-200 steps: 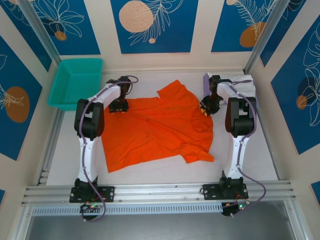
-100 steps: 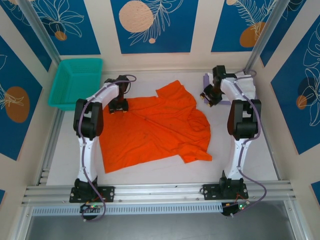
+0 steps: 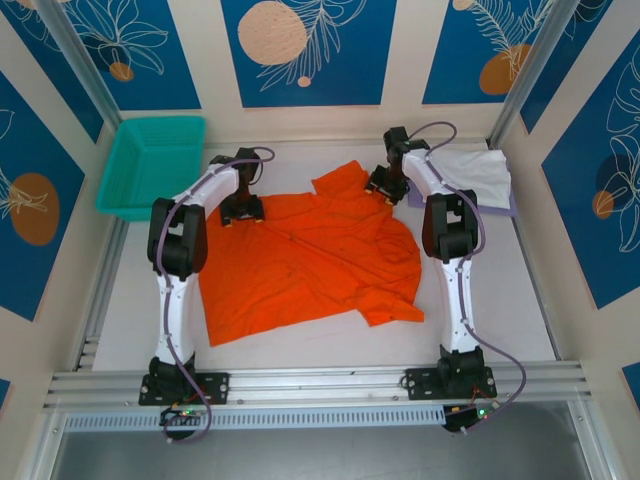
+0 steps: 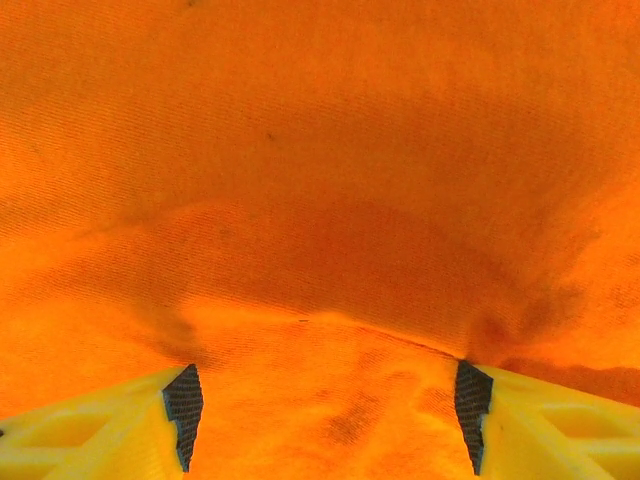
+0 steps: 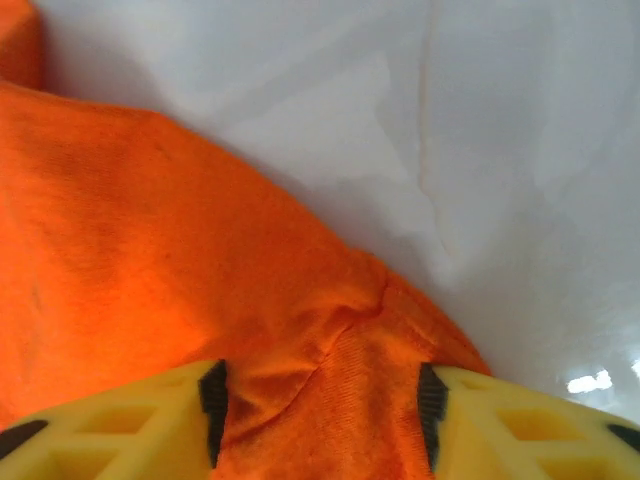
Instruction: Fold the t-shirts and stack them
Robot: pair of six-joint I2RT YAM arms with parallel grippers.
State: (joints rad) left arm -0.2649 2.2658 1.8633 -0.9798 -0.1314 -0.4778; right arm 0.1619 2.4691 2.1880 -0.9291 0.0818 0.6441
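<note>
White tabletop (image 3: 300, 350) from above: we see the orange t-shirt (image 3: 310, 260) spread mid-table, running toward 6 o'clock from the left gripper (image 3: 240, 212) and right gripper (image 3: 380, 187) at its far edge. Left wrist: fingers (image 4: 100, 430) spread wide over cloth. Right wrist: fingers (image 5: 120, 420) parted astride its hem.

Along the near edge I have bare table (image 3: 300, 352) between the orange t-shirt (image 3: 310, 255) and the arm bases, open to either arm. There is more free surface to the right of the shirt, up to the side wall. The teal basket (image 3: 152, 165) blocks the far-left corner. The white t-shirt (image 3: 475, 168), lying on the lavender t-shirt (image 3: 511, 207), fills the far-right corner. Behind the orange t-shirt, a clear strip runs between my left gripper (image 3: 241, 212) and right gripper (image 3: 383, 186).
</note>
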